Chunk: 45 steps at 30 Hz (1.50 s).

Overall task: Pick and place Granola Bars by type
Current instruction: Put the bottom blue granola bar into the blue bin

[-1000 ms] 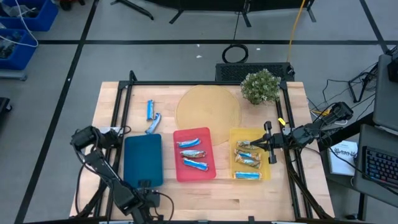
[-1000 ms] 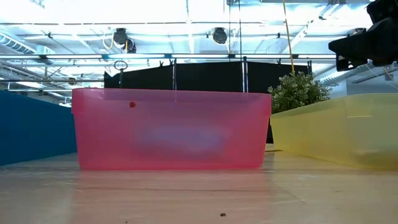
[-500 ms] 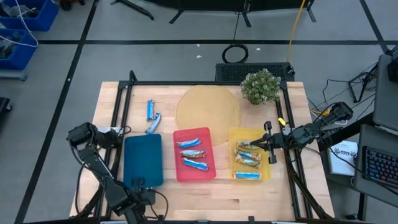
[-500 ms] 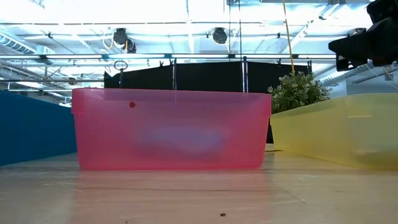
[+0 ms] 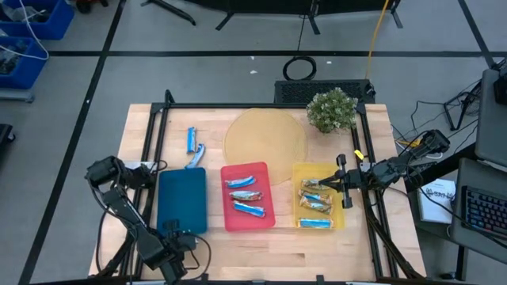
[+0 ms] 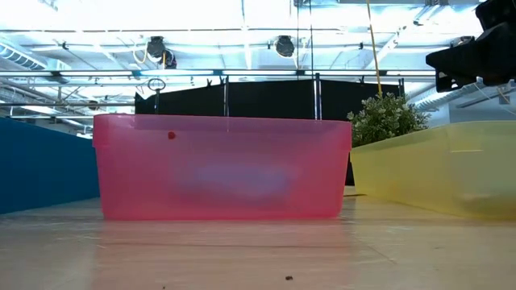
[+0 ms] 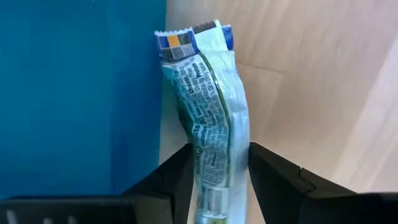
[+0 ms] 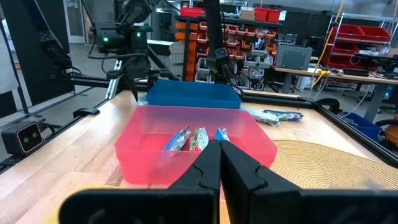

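My left gripper [image 5: 176,240] is at the near end of the blue tray [image 5: 182,198] and is shut on a silver-blue granola bar [image 7: 208,118], which the high view hides under the gripper. My right gripper [image 5: 327,184] hovers shut and empty over the yellow tray [image 5: 295,198], which holds four bars [image 5: 314,204]. Three more bars [image 5: 245,195] lie in the red tray [image 5: 224,198]. Two blue bars [image 5: 191,140] [image 5: 196,157] lie flat on the wood beyond the blue tray. My left gripper pinches the silver-blue bar at one end [image 7: 211,186] between its two fingers [image 7: 177,180]. The bar runs lengthwise out past the fingertips, beside the blue tray's edge [image 7: 158,124], and its crimped free end [image 7: 186,38] points away. Whether it touches the table, I cannot tell.
A round tan disc [image 5: 265,136] and a small potted plant [image 5: 331,109] sit at the far side. A dark frame rail [image 5: 158,150] borders the work area. Bare wood lies along the near edge [image 5: 277,249]. The low view shows the red tray [image 6: 222,165] and yellow tray [image 6: 435,169].
My left arm has shifted a little toward the table's far side at the near end of the blue tray, with the gripper still low there. My right arm and the bars in the trays have kept still.
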Tool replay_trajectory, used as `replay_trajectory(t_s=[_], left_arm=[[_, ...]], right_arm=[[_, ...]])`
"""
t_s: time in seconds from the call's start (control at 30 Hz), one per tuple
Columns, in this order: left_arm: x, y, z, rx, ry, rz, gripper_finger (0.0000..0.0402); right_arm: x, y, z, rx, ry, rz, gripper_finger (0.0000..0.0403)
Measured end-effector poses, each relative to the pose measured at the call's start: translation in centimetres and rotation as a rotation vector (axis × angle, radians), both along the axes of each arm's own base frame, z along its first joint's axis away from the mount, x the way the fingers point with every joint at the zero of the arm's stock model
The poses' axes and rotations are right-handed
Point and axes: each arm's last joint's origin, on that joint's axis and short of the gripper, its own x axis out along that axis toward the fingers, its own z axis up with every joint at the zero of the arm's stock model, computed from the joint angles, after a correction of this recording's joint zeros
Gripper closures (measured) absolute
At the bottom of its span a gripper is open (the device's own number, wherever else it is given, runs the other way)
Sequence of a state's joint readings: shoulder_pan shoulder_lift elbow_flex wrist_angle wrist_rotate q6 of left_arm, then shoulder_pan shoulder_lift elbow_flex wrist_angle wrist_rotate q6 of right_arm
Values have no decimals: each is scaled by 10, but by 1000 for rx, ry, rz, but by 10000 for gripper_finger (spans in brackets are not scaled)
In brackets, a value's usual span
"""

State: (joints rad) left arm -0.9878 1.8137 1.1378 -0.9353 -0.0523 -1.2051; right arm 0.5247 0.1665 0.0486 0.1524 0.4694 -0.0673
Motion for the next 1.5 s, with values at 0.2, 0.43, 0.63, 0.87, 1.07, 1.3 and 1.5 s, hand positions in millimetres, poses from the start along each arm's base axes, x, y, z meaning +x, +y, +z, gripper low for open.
replay_trajectory(t_s=[0.2,0.43,0.63,0.87,1.07,1.3,1.5], left_arm=[[1,1,-2,9,-24,33,248],[9,-13,-1,-137,-98,-115,381],[22,-23,21,-134,-244,-262,394],[14,8,109,174,-399,-366,394],[-8,73,139,376,-278,-257,396],[-22,137,109,163,-252,-121,396],[-35,178,64,64,-173,-59,396]], right_arm=[[0,0,0,0,0,0,403],[0,0,0,0,0,0,403],[0,0,0,0,0,0,403],[0,0,0,0,0,0,403],[0,0,0,0,0,0,403],[0,0,0,0,1,0,403],[0,0,0,0,0,0,403]])
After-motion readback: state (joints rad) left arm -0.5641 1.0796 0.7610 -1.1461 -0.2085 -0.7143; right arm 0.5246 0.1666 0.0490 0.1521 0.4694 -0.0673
